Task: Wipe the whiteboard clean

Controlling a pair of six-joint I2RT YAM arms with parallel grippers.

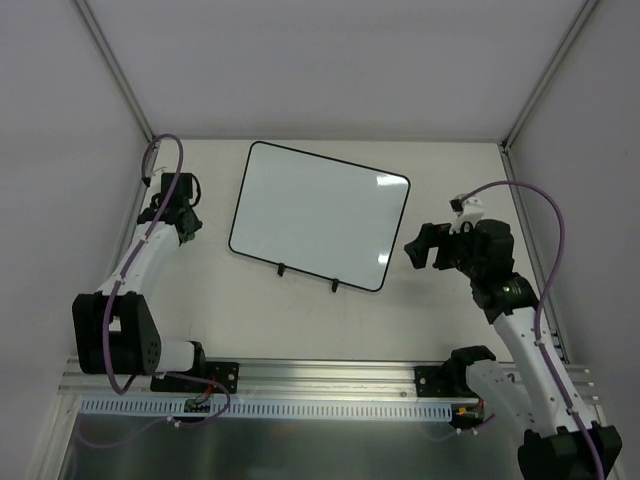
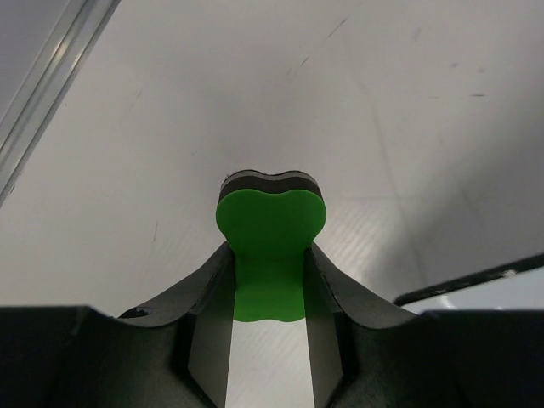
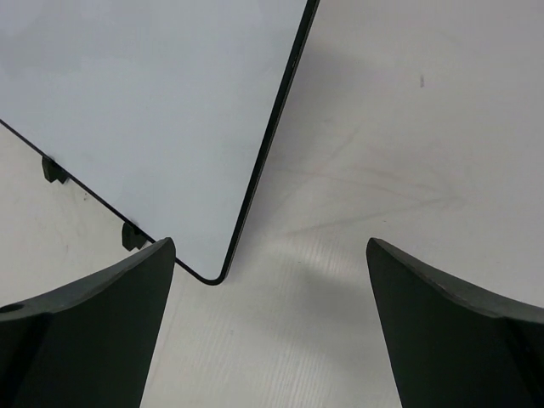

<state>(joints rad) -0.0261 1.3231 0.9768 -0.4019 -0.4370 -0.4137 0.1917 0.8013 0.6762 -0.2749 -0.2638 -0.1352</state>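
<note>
Left gripper (image 2: 268,255) clamped on green eraser block (image 2: 270,217), over table (image 1: 300,330), just left of whiteboard (image 1: 320,215). Right gripper (image 3: 270,246) gaped wide, empty, beside board's near right corner. Board lay flat mid-table, skewed, no writing visible. Erasing looked finished; any further pass called for lifting eraser across left rim. Open room around board; left wall (image 1: 60,180) close.

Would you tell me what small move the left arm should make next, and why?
Probably lower the left gripper and release the green eraser onto the table beside the whiteboard. The whiteboard shows no writing in the top or right wrist views, and the green eraser is held off its left edge, so wiping looks finished.
</note>
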